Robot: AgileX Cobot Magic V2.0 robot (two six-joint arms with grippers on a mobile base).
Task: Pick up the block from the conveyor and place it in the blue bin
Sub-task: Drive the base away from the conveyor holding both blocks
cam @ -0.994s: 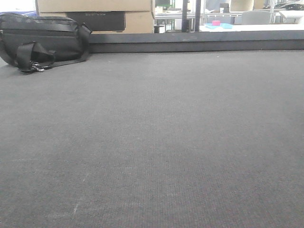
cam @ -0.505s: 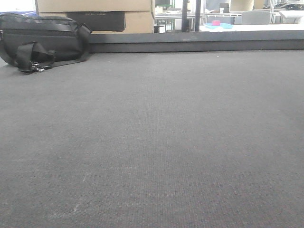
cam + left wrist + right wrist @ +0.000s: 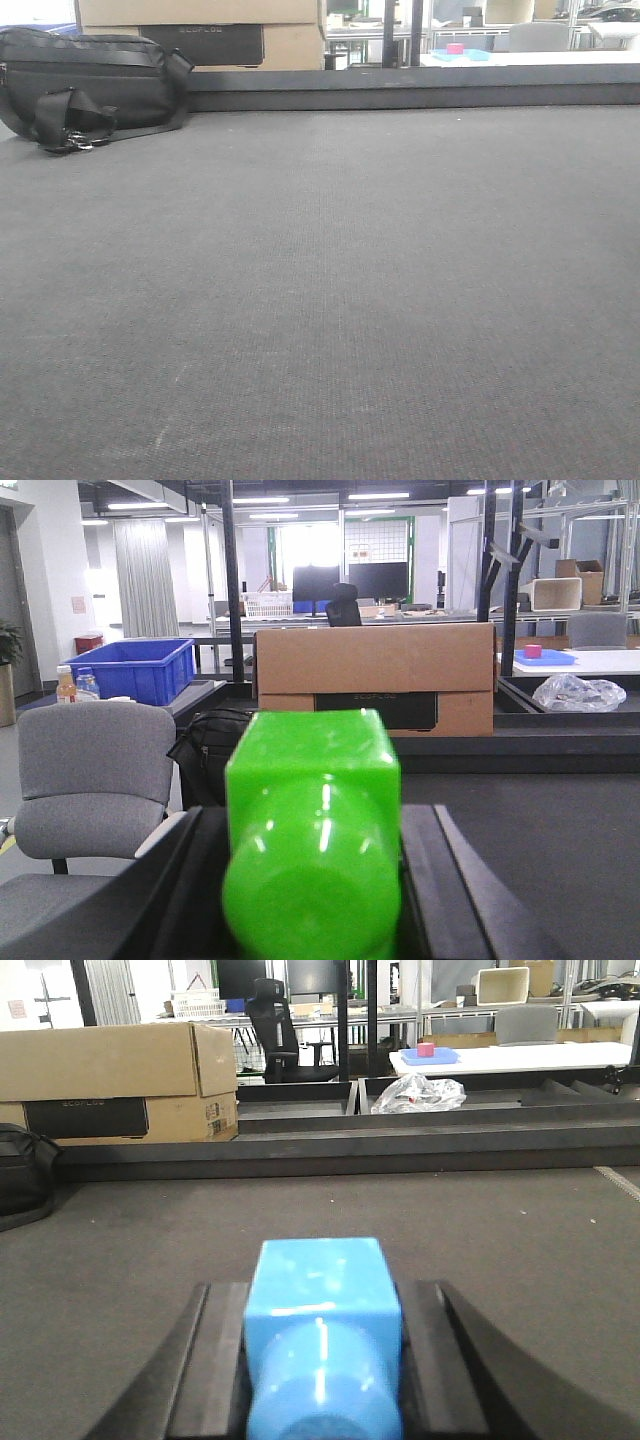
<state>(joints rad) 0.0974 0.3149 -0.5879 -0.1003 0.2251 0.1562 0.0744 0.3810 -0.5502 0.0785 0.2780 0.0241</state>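
The left pincer is closed down to the width of a green block, which sits gripped between its 2 dark fingers with a rounded stud facing the camera. The right pincer is likewise narrowed onto a blue block, a finger pressed to each side. Below the right pincer lies the dark grey worktop, and the front view shows it running back to a low black rail. A black bag rests at the far left corner of the worktop, just in front of a cardboard box. In the left wrist view the blue bin stands well away at the left, behind a grey chair.
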